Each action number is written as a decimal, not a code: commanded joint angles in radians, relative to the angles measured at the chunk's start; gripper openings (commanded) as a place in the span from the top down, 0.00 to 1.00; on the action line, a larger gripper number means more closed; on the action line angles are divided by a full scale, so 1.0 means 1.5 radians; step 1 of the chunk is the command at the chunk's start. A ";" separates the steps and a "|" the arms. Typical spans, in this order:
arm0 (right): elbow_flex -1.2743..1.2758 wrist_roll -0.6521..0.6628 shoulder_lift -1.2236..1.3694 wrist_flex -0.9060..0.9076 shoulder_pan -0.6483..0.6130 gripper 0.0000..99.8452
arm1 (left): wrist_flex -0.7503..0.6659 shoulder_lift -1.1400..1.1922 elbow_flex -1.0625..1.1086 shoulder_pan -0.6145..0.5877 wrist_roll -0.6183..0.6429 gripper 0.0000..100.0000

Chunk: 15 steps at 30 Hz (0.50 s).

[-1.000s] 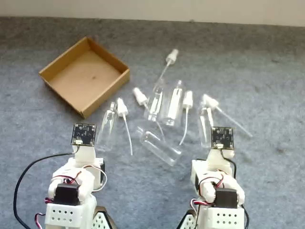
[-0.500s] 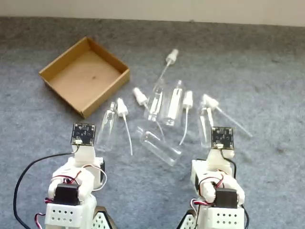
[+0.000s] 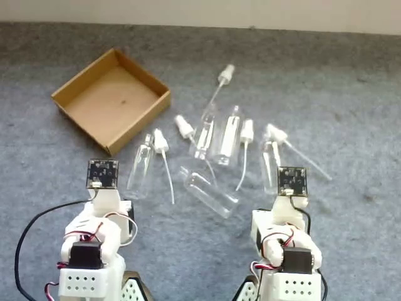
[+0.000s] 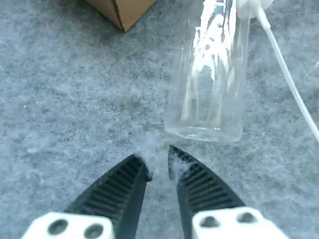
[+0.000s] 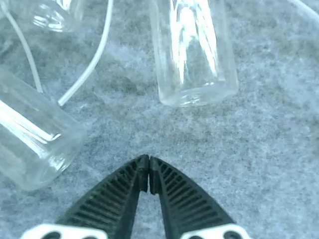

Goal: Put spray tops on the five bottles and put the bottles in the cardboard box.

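Observation:
Several clear bottles without tops lie on the grey carpet: a leftmost bottle [image 3: 141, 164], two mid bottles [image 3: 203, 130] [image 3: 229, 135], a near bottle [image 3: 212, 193] and a right bottle [image 3: 270, 162]. White spray tops with tubes lie loose among them, such as a far one [image 3: 225, 75] and one by the leftmost bottle [image 3: 161, 143]. My left gripper [image 4: 158, 164] stands slightly open just short of the leftmost bottle's base [image 4: 212, 74]. My right gripper [image 5: 149, 172] is shut and holds nothing, a little short of the right bottle's base [image 5: 192, 50].
The open cardboard box [image 3: 81, 78] sits at the far left with nothing in it; its corner [image 4: 122, 10] is close to the leftmost bottle. A spray tube [image 5: 89, 64] runs between the right bottle and the near bottle [image 5: 30, 134]. Bare carpet lies at the far right.
The left arm has shifted slightly left and forward. The right arm, the bottles and the spray tops have not moved.

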 commanded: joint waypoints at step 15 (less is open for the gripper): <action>0.086 0.007 -0.007 0.005 0.002 0.99 | -0.042 -0.010 -0.017 -0.006 -0.041 0.99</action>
